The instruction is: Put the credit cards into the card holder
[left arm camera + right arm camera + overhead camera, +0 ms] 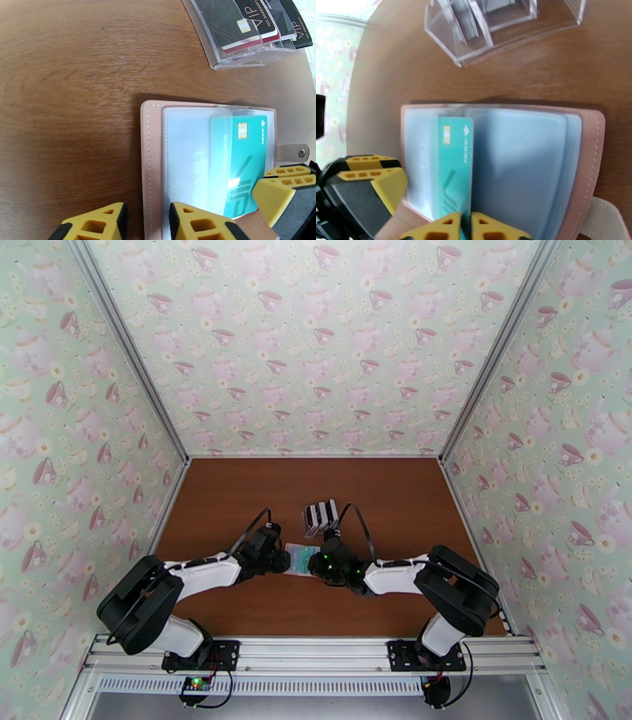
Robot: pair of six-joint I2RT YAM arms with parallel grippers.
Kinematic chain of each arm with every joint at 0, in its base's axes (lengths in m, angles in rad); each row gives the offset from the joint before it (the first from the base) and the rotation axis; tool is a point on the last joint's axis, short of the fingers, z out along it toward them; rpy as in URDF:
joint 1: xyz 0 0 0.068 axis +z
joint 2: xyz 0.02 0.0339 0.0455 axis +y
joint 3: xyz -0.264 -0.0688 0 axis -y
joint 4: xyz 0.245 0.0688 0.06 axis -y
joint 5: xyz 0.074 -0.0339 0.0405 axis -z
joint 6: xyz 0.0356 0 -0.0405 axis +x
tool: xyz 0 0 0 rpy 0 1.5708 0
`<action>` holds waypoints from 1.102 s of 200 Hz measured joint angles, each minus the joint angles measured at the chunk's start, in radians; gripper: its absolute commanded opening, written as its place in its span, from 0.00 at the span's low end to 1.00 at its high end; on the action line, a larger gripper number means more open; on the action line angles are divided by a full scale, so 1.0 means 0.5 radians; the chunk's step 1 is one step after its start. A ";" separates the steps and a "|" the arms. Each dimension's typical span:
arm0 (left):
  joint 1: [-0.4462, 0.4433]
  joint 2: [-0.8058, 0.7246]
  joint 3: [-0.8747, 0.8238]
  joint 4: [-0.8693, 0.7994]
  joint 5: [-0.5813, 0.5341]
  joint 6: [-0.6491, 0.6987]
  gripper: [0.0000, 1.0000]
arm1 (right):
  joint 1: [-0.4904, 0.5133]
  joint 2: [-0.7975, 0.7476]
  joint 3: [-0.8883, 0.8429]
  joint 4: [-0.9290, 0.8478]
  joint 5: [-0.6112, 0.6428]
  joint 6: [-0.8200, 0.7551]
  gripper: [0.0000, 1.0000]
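Two hands meet over the open card holder (pixel 152 158) at the middle of the worktop (pixel 395 500).
Nearest, the left hand (pixel 147 215) stands with its fingers partly apart, astride the holder's pink stitched edge on the left. The right hand (pixel 466 223) reaches in from the right, fingers a narrow slit apart at the near end of a teal card (pixel 245 158); I cannot tell whether they pinch it. The teal card lies flat inside the holder. Just beyond, a clear rack (pixel 237 59) holds the other credit cards (pixel 256 15), standing in its slots.
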 measured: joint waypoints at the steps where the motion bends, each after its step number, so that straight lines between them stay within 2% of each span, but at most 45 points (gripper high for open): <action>1: 0.000 0.000 0.000 0.000 0.000 -0.001 0.37 | 0.000 0.000 0.000 0.002 -0.002 -0.001 0.27; 31: -0.002 0.000 0.000 0.002 0.000 -0.007 0.37 | 0.002 -0.002 0.060 -0.083 -0.005 -0.032 0.37; 114: -0.002 0.001 0.000 0.003 0.001 -0.008 0.33 | 0.003 0.058 0.322 -0.513 0.010 -0.175 0.37; 220: -0.025 0.029 0.000 0.047 0.005 -0.056 0.30 | 0.081 0.206 0.540 -0.640 -0.005 -0.248 0.37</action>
